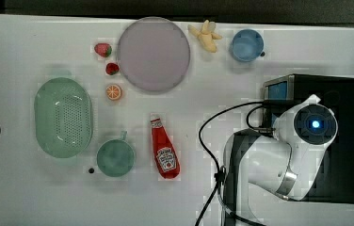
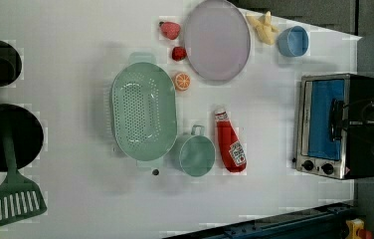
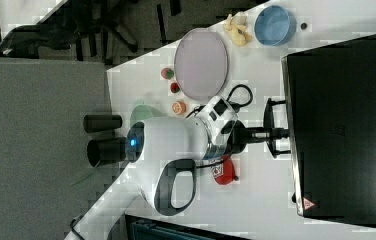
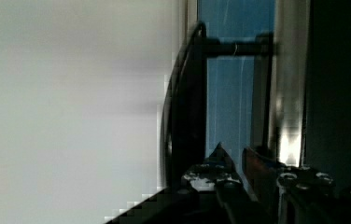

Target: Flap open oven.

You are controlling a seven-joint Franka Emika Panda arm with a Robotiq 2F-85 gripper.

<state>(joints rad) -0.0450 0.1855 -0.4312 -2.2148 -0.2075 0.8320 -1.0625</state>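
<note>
Ok, gripper (image 4: 236, 156): jaws narrow, a slim gap with blue glass showing through and nothing clamped. The tips sit just beside the black bar handle (image 4: 187, 116), on the glass side. I can't tell if they touch it. In the right view the gripper (image 3: 276, 133) points almost straight down at the handle (image 3: 270, 107).

The oven (image 2: 327, 124), a boxy toaster oven with black top, silver front, blue-tinted glass door and 2 black knobs, sits at 3 o'clock in the left view. The door looks shut and flush.

My read of the step: hook the bar and pull. Keep the fingers behind the bar near its middle, draw away from the glass and follow the door's arc. A straight tug would likely drag the whole oven.

The surface is a white table (image 1: 24, 188). In the top view a red ketchup bottle (image 1: 164, 150) lies at 6 o'clock, a round lavender plate (image 1: 154, 52) at 12 and a pale green perforated colander (image 1: 63, 117) at 9. All are well apart from the oven (image 1: 344, 141).

In the left view a green slotted spatula (image 2: 13, 194) lies at 8 o'clock.
</note>
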